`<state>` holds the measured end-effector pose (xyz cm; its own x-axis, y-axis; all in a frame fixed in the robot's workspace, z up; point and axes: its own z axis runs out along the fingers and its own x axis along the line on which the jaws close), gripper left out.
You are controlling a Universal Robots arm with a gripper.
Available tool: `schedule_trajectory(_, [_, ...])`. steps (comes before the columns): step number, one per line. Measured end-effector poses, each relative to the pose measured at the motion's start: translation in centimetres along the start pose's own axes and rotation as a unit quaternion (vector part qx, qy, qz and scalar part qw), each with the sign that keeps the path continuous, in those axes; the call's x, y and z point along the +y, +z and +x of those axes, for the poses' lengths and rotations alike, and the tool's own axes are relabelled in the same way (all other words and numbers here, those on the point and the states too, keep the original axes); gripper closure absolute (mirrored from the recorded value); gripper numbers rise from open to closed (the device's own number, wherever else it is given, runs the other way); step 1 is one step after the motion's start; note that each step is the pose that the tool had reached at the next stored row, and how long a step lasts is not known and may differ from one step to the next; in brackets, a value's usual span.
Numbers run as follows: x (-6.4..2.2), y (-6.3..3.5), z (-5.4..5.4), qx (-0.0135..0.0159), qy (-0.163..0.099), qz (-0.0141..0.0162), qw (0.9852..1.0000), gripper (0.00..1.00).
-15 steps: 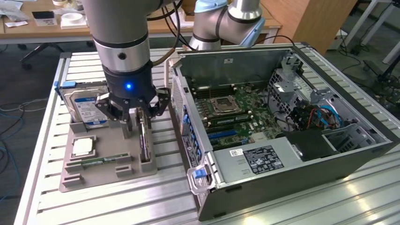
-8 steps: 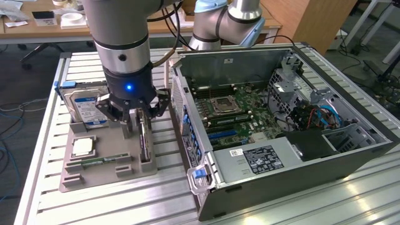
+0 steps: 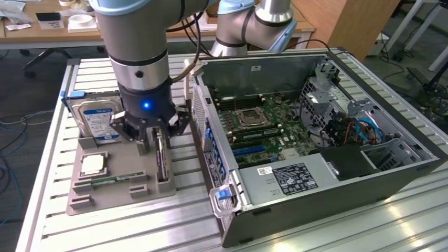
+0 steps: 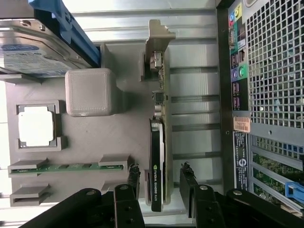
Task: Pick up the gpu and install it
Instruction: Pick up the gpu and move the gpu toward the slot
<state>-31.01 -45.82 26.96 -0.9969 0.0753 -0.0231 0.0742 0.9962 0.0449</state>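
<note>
Left of centre in the exterior view: gripper (image 3: pixel 159 137) unclenched, low over the grey tray (image 3: pixel 112 197). Straddling the gpu (image 4: pixel 156 161), on edge in its slot, 1 finger (image 4: pixel 134 183) each side, gaps visible. Just left of the computer case (image 3: pixel 315 205).

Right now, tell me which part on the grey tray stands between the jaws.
The gpu, the slim card standing on edge between the open jaws; the hard drive, processor and memory stick sit aside.
</note>
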Motion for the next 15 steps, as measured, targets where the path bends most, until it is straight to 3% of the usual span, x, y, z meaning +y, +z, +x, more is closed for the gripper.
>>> schedule_trajectory(6, [0.55,0.48,0.1,0.0000,0.000,-0.0005,1.0000,0.53])
schedule_trajectory(15, [0.64,2.10,0.1,0.0000,0.000,-0.0006,1.0000,0.53])
